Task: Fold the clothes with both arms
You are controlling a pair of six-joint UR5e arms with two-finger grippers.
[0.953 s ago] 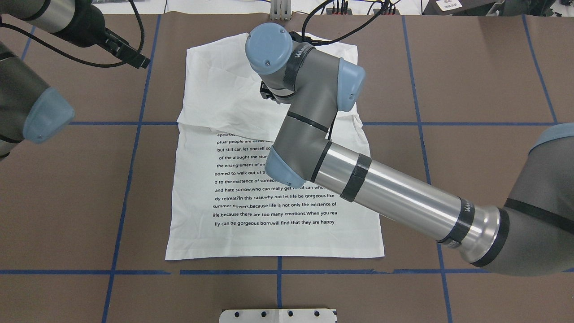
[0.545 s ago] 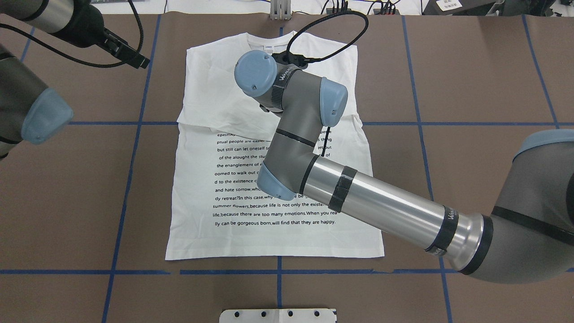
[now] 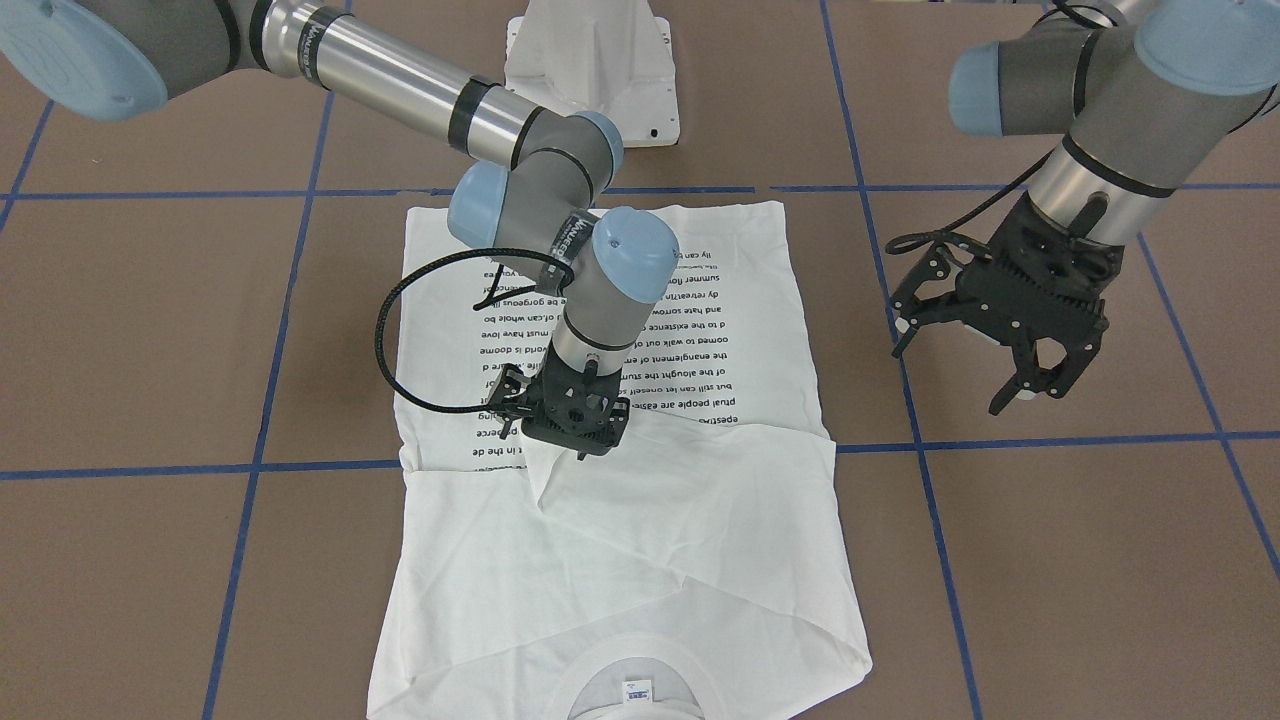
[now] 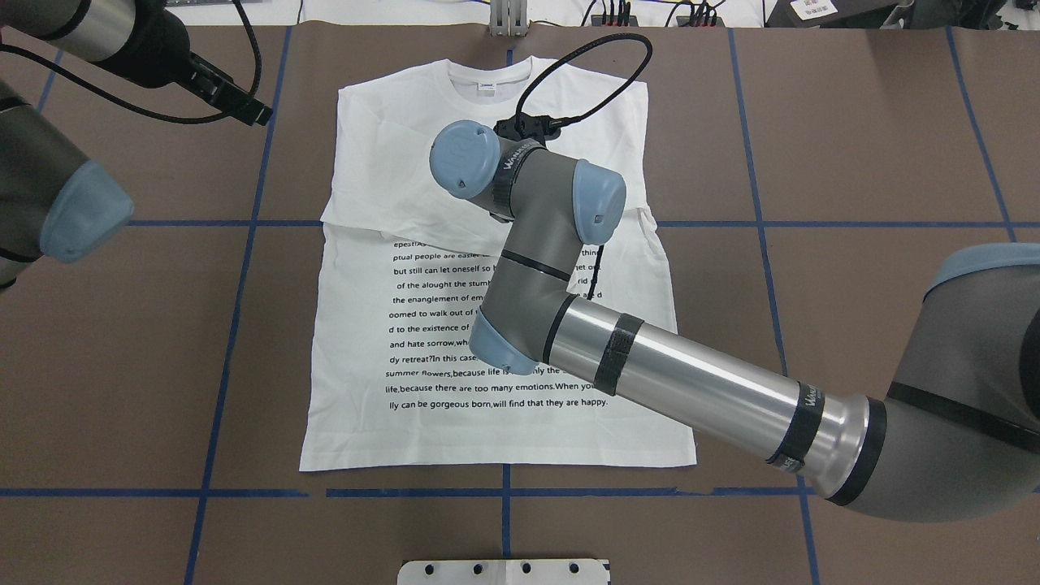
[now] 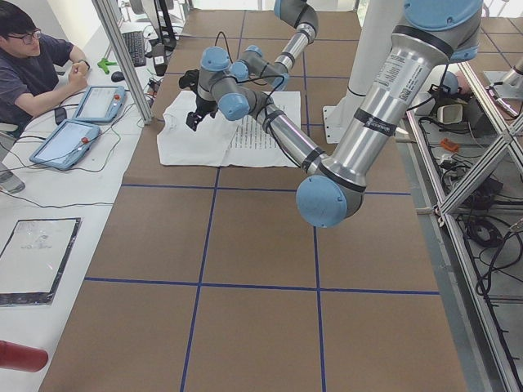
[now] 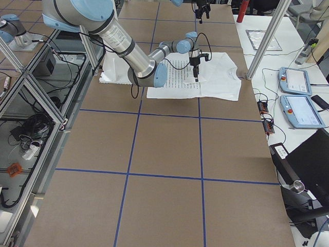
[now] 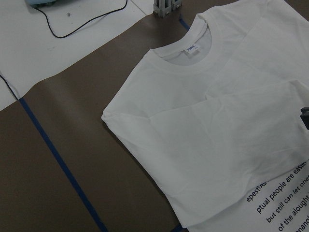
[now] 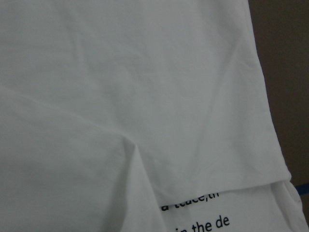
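Observation:
The white T-shirt (image 4: 390, 146) lies flat on the brown table, printed text up, with its sleeves folded across the chest (image 3: 700, 520). The collar and neck label show in the left wrist view (image 7: 192, 50). My right gripper (image 3: 548, 440) points down, low over the edge of the folded sleeve where the text begins. Its jaws look open and hold nothing. The right wrist view shows mostly cloth (image 8: 145, 72), and in the overhead view my own wrist hides this gripper. My left gripper (image 3: 960, 365) hangs open and empty above bare table off the shirt's side, also seen overhead (image 4: 240, 104).
The table is marked with blue tape lines (image 4: 236, 223). The white pedestal base (image 3: 590, 70) stands at the robot's edge. An operator (image 5: 33, 57) sits by tablets (image 5: 73, 139) and an aluminium post (image 5: 122, 57) at the far edge.
My right arm has drawn back toward the robot, off the upper shirt, uncovering the collar. The shirt and my left arm have stayed still.

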